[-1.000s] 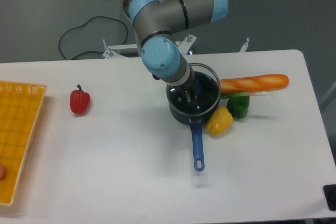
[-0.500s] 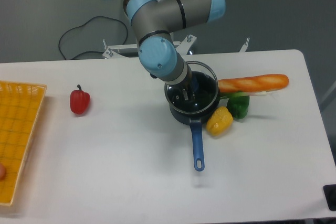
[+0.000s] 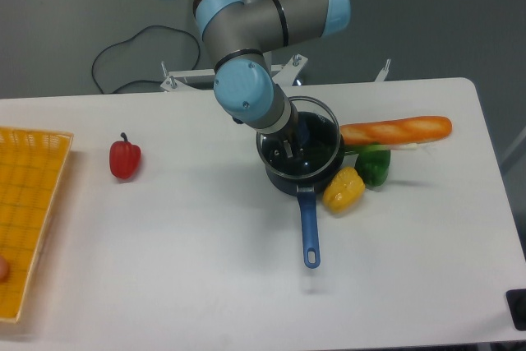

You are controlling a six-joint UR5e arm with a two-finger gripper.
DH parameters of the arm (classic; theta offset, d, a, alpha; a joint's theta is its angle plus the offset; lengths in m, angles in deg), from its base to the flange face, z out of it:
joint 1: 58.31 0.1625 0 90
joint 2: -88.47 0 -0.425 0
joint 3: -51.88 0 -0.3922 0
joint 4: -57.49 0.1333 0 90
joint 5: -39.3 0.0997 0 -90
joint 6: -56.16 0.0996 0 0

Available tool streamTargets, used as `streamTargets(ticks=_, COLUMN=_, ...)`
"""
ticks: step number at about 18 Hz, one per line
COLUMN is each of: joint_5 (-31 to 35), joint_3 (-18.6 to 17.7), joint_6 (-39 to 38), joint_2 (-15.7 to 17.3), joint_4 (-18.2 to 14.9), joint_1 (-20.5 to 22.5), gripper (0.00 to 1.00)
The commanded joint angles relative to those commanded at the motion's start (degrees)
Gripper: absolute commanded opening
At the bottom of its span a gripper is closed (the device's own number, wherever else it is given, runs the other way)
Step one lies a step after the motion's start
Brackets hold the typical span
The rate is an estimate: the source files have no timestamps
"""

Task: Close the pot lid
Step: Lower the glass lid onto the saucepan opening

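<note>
The pot [image 3: 305, 184] is a small dark saucepan right of the table's centre, and its blue handle [image 3: 308, 224] points toward the front edge. The clear glass lid [image 3: 325, 134] with a thin metal rim hangs just over the pot's mouth, slightly off toward the back. Seen through the glass, my gripper [image 3: 291, 148] reaches down from the upper left and is shut on the lid's blue knob [image 3: 305, 130]. My wrist covers the lid's left rear part. Whether the lid touches the pot's rim I cannot tell.
A yellow pepper [image 3: 343, 190] and a green pepper [image 3: 376, 164] lie against the pot's right side, with a baguette [image 3: 396, 130] behind them. A red pepper [image 3: 124, 159] sits at the left. A yellow basket [image 3: 29, 203] fills the left edge.
My arm has shifted slightly to the left, carrying the lid with it over the pot. The pot and the vegetables have not moved.
</note>
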Motion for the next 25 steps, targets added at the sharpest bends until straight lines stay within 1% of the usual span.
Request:
streamTargets(ticks=2, joint_5=0.00, joint_3=-0.61, joint_6=0.00, joint_2=-0.09, joint_4=0.00, joint_1=0.00, gripper=0.57)
streamTargets(ticks=12, joint_5=0.18, joint_3=-0.18, joint_6=-0.09, joint_2=0.09, joint_4=0.09, joint_1=0.00, gripper=0.58)
streamTargets(ticks=17, joint_5=3.08, joint_3=-0.26, joint_6=-0.09, joint_2=-0.09, joint_4=0.00, joint_1=-0.79, gripper=0.58)
streamTargets(ticks=23, joint_5=2.82, joint_3=-0.18, joint_6=-0.18, joint_2=-0.18, joint_4=0.09, joint_1=-0.79, gripper=0.58)
streamTargets(ticks=25, joint_5=1.68, joint_3=-0.35, joint_6=-0.61, joint_2=-0.18, joint_4=0.09, joint_1=-0.79, gripper=0.58)
